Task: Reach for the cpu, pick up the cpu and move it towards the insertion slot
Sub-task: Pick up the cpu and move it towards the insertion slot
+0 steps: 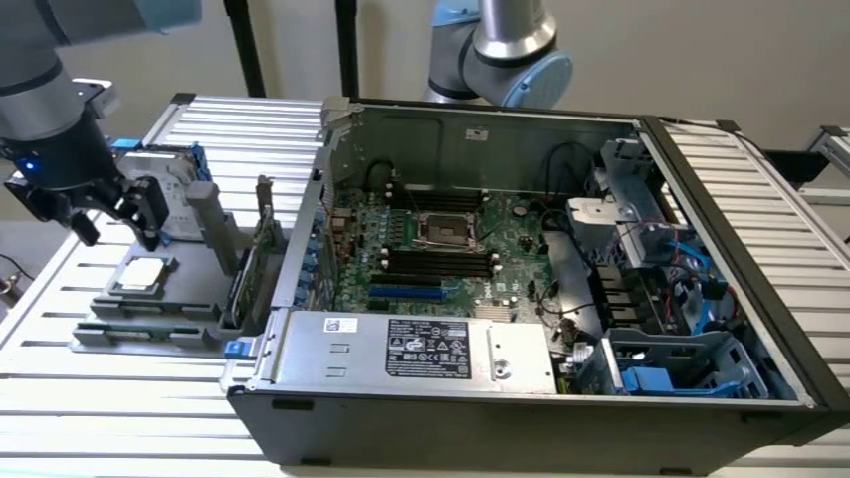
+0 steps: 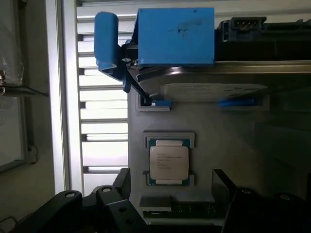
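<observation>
Fingers [image 1: 139,214] spread wide, empty, hovering above the cpu [image 1: 143,274] at the left. Reach nearly complete; grasp not yet made. Insertion slot [image 1: 448,231] lies well apart, right.

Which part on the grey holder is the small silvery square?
The cpu, lying flat in its recess; the hard drive is larger, upright and blue-framed.

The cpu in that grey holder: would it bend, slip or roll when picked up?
Probably stiff: the cpu is a flat square with a metal-looking lid, so it should not flop. Likely light, being thin and small beside the hard drive. Its smooth top may be slippery, and it sits flat in the grey holder, so it will hardly roll.
</observation>
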`<state>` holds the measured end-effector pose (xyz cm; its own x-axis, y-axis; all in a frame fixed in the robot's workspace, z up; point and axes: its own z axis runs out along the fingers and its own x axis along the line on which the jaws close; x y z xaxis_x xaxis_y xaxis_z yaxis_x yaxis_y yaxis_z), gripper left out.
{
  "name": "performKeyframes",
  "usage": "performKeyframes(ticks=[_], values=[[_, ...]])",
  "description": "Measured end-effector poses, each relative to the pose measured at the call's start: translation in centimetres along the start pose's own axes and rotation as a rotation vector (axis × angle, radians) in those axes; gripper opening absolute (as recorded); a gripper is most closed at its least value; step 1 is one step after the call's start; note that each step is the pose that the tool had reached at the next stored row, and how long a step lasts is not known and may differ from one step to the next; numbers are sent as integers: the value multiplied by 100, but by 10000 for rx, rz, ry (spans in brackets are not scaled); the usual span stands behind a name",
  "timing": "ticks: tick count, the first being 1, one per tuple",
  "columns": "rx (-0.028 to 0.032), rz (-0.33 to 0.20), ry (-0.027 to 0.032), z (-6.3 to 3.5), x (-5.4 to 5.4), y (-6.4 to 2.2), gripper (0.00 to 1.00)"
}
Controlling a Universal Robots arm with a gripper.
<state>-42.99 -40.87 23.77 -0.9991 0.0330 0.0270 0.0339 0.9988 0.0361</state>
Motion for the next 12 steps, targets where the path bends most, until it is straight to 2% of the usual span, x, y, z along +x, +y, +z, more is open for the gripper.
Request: performKeyframes(ticks=[12], values=[[-2,-7,-53,218,2,-7,77]])
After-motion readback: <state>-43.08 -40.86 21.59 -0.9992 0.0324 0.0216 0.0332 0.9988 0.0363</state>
